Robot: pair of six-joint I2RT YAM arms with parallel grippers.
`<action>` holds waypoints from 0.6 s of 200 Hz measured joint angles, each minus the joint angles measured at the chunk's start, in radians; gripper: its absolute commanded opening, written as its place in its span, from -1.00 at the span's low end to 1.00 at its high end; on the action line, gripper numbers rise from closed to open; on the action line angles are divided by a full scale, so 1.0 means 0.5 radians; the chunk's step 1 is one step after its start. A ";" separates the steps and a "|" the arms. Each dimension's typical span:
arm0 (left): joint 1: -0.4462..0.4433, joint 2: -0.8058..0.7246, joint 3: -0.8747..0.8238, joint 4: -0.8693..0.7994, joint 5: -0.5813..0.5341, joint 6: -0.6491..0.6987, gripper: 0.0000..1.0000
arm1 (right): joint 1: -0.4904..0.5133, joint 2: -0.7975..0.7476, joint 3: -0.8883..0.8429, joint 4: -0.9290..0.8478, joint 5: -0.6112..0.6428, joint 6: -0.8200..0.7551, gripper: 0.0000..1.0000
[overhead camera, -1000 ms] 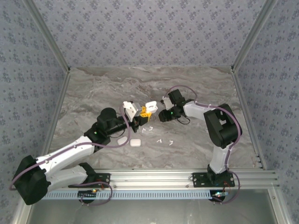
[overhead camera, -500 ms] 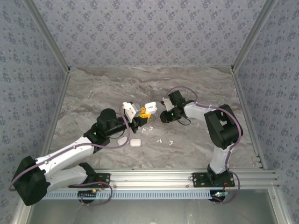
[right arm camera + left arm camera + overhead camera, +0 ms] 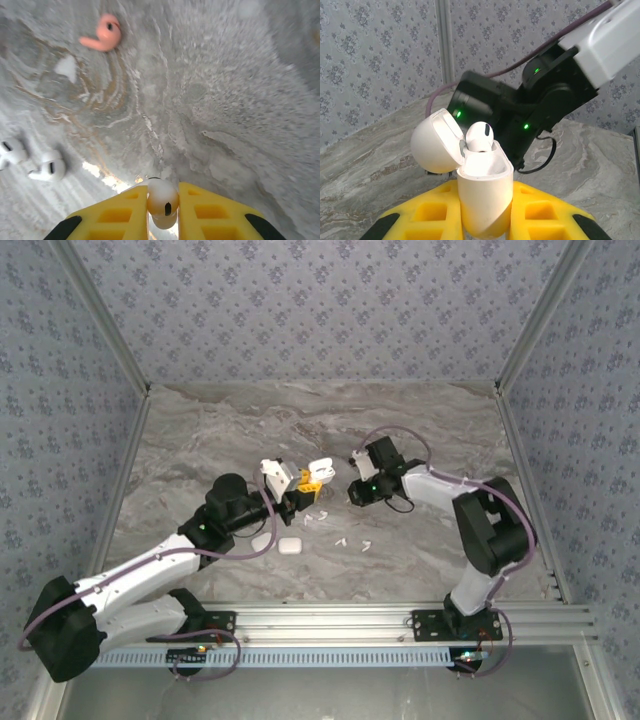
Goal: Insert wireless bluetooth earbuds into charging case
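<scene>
Left end effector [image 3: 485, 212] is clamped on the case [image 3: 485, 192], with the yellow fingers [image 3: 432, 210] on either side of its lower half. The case is upright and its lid [image 3: 437, 142] is hinged open to the left. One white earbud [image 3: 480, 136] sits in the case mouth on the lid side, head above the rim. I can't tell if it's fully down.

On the top cam the left end effector [image 3: 305, 490] has the case [image 3: 320, 471] roughly mid-counter [image 3: 200, 440].

Right end effector [image 3: 162, 192] is closed on a held earbud [image 3: 162, 202]. It's white, pinched between the yellow tips, dark port facing the wrist cam. It looks to be above the marble, but I can't judge the height. On the top cam the right end effector [image 3: 352, 492] is just right of the case, near it but apart. From the left wrist cam the right arm's black wrist [image 3: 520, 110] sits directly behind the case, green LEDs lit.

On the counter, right wrist cam:
- An orange earbud [image 3: 102, 35] lies alone at upper left.
- A white pair [image 3: 50, 170] lies at the left edge, close together. I can't tell if they're touching.

Top cam:
- A spare case [image 3: 290, 546], closed, lies on the near side of the left end effector.
- A white blob [image 3: 264, 539] sits just left of it. I can't identify it.
- Two loose earbuds [image 3: 340, 540] lie to the right of the spare case, near each other.
- Small white bits [image 3: 320, 515] lie on the near side of the held case, too small to make out.
</scene>
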 measured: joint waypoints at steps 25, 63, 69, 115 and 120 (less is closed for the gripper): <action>0.000 0.055 -0.003 0.053 0.010 -0.027 -1.00 | 0.000 -0.306 -0.048 0.003 0.076 -0.043 -0.59; 0.000 0.235 -0.002 0.108 0.063 -0.073 -1.00 | 0.000 -0.867 -0.140 0.018 0.214 -0.145 -0.58; 0.000 0.258 -0.002 0.114 0.076 -0.080 -1.00 | 0.000 -0.953 -0.150 0.018 0.234 -0.165 -0.58; -0.014 0.449 0.075 0.162 0.192 -0.103 -1.00 | 0.075 -1.406 -0.154 -0.002 0.298 -0.328 -0.57; -0.015 0.465 0.090 0.164 0.211 -0.104 -1.00 | 0.095 -1.436 -0.153 -0.004 0.300 -0.349 -0.58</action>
